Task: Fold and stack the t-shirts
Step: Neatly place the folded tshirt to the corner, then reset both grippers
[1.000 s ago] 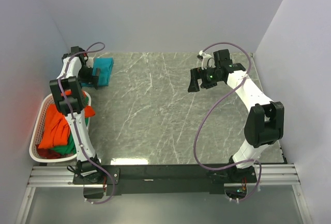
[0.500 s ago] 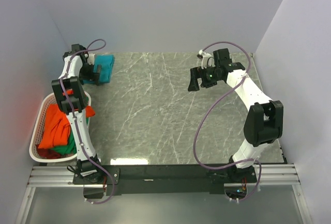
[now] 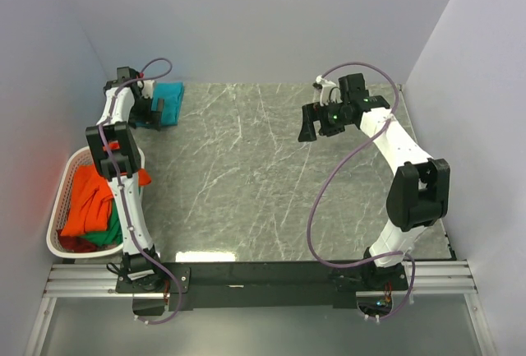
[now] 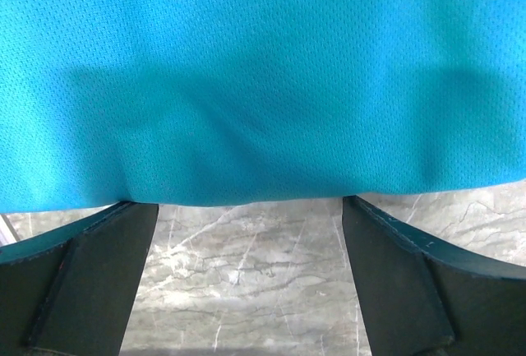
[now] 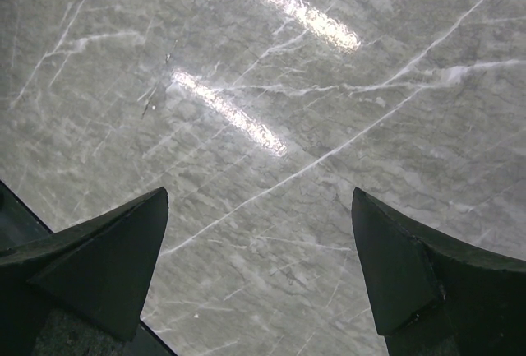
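Observation:
A folded teal t-shirt lies at the table's far left corner. My left gripper is open against its near edge. In the left wrist view the teal cloth fills the upper part and drapes over the tips of both dark fingers, with bare marble between them. My left gripper grips nothing. An orange t-shirt and a green t-shirt lie heaped in the basket. My right gripper hangs open over bare table at the far right; between its tips there is only marble.
A white laundry basket stands on the table's near left corner beside the left arm. Grey walls close the back and both sides. The marble table stretches between the two arms.
The left gripper has slid toward the back wall, and the teal t-shirt has moved with it deeper into the far left corner. The right gripper has shifted slightly toward the back.

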`<action>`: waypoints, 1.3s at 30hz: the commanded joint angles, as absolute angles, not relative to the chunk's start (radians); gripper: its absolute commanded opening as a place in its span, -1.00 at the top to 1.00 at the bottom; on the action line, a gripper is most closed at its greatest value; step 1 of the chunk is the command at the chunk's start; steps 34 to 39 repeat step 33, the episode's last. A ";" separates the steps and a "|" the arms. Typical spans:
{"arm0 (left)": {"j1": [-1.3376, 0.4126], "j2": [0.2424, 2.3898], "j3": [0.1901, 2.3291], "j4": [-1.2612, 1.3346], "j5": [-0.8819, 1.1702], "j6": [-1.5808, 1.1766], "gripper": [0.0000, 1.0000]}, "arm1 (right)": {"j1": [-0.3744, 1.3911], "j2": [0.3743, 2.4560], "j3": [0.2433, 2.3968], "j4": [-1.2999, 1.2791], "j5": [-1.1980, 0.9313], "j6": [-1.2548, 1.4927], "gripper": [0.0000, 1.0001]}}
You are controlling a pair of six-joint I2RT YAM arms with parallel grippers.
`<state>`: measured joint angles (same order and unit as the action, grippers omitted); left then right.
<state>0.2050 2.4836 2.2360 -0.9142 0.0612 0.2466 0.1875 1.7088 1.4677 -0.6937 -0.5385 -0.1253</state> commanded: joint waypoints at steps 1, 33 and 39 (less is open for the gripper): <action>0.199 2.393 2.192 -0.855 0.116 0.276 -0.99 | 0.192 1.720 1.526 -0.704 -0.534 -0.140 -0.97; -0.321 1.416 1.118 -0.473 0.219 -0.106 -1.00 | 0.089 1.188 1.066 -0.600 -0.500 -0.130 -0.97; -0.321 1.416 1.118 -0.473 0.219 -0.106 -1.00 | 0.089 1.188 1.066 -0.600 -0.500 -0.130 -0.97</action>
